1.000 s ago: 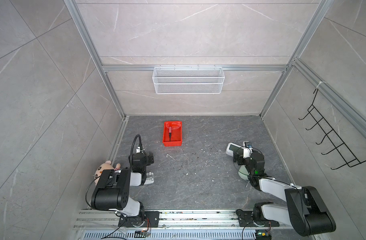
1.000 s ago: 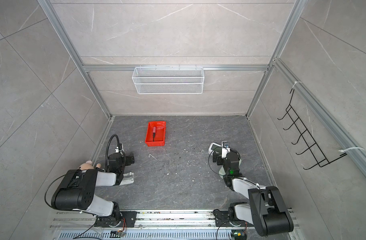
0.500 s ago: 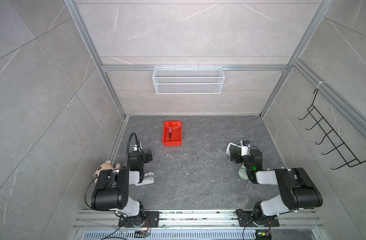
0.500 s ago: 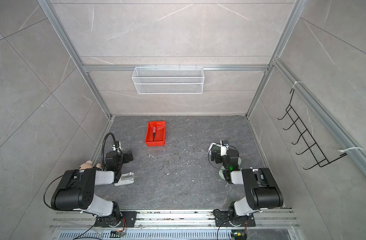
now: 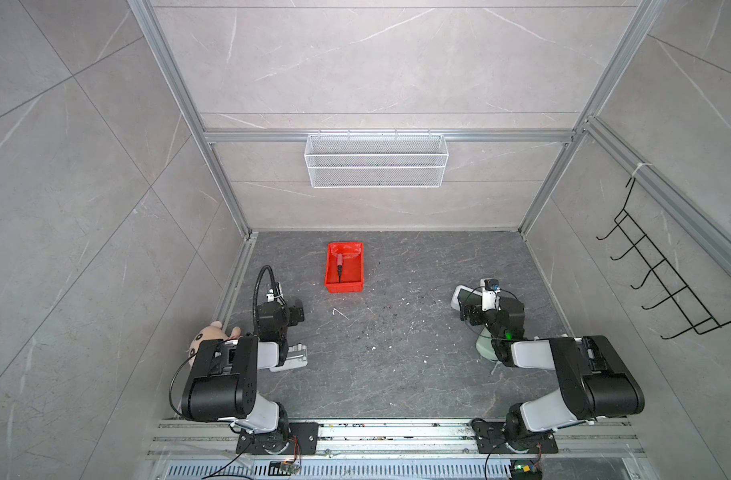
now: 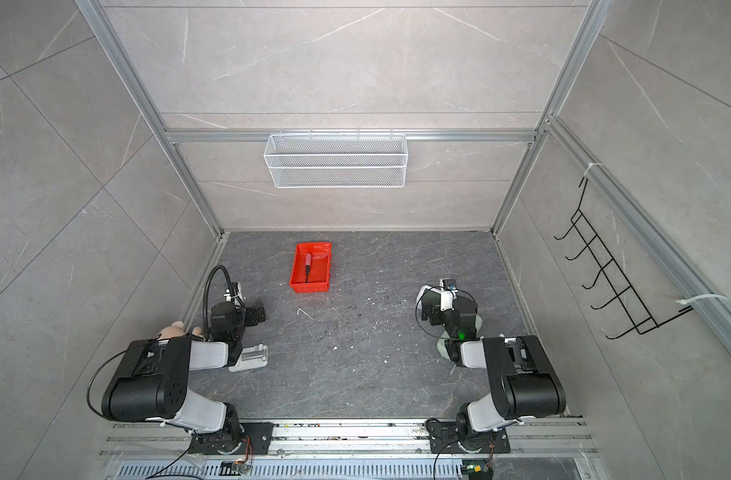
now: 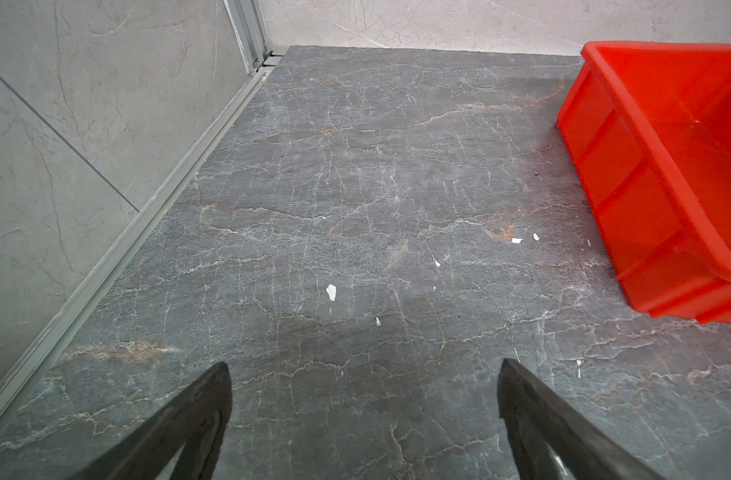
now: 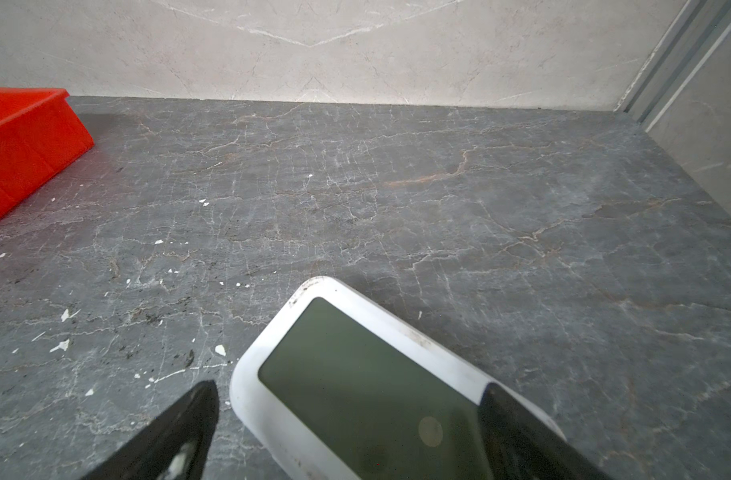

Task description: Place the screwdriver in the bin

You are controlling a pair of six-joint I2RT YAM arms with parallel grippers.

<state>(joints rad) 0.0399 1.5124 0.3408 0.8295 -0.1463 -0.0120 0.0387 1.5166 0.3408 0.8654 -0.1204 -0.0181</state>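
The screwdriver (image 5: 339, 266) (image 6: 308, 266) is lying inside the bin (image 5: 345, 286) (image 6: 308, 287), red handle pointing toward the back wall and black shaft toward the arms, lying roughly along the bin's length. The bin is sitting on the dark stone floor (image 5: 397, 353), left of the middle and near the back wall. Nothing is touching either of them.

The left gripper (image 7: 364, 365) is hanging low over bare floor, well apart from the bin (image 7: 629, 174), which is showing at the edge of its wrist view. Its fingers (image 7: 214, 415) are standing wide apart with only floor between them.

The right gripper (image 8: 349, 388) is hovering on the other side of the floor with its fingers (image 8: 189, 424) spread wide too. A white device with a dark screen (image 8: 334, 374) (image 5: 459, 296) is lying between them. A gap is showing beside one finger, while the other is crossing the device's edge, and I cannot tell whether it is touching.

A plush toy (image 5: 212, 336) is resting against the left wall beside the left arm. A white wire basket (image 5: 376, 166) is hanging on the back wall, and a black hook rack (image 5: 663, 282) on the right wall.
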